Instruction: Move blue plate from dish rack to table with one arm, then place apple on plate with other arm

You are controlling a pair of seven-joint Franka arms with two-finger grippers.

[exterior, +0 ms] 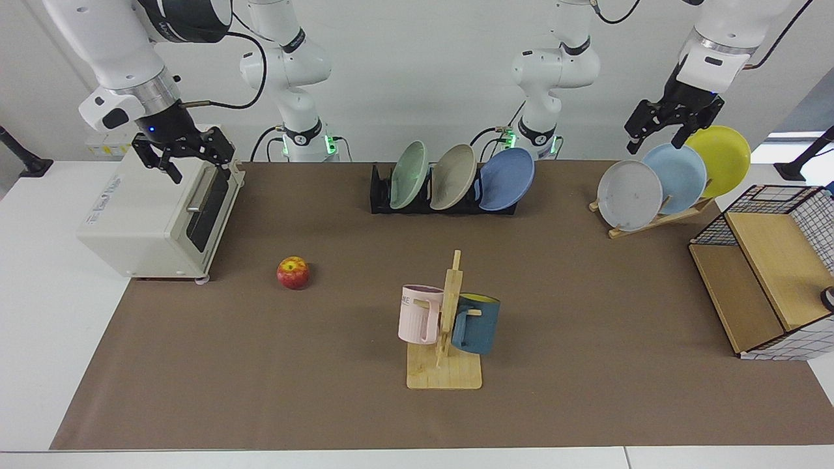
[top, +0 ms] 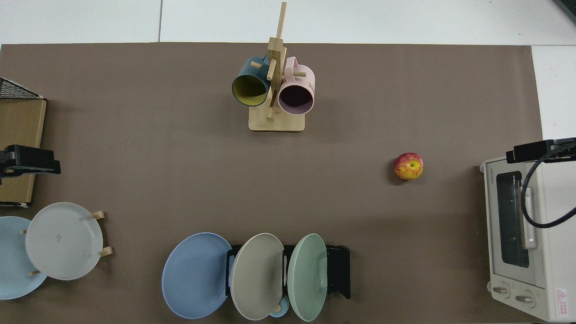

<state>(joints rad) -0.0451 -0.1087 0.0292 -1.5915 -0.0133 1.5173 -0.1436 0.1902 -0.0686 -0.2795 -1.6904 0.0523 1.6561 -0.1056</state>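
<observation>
The periwinkle-blue plate (exterior: pixel 507 179) leaned in the black slotted dish rack (exterior: pixel 381 194); the small red apple (exterior: pixel 293 273) sat on the brown-matted tabletop (exterior: pixel 586 312). Left pincer (exterior: pixel 657 133) and right pincer (exterior: pixel 189 163) hung released, both waiting.

Toaster oven (exterior: pixel 156 218) at one short edge of the mat, door shut. Wooden mug tree (exterior: pixel 446 332) near the front long edge, holding a pink mug (exterior: pixel 420 312) and a dark blue mug (exterior: pixel 477 324). Slanted wooden plate stand (exterior: pixel 658 218) holds grey (exterior: pixel 629 195), pale blue (exterior: pixel 677 174), yellow (exterior: pixel 723 158) plates. Wire-and-wood shelf (exterior: pixel 762 280) at the other short edge.
</observation>
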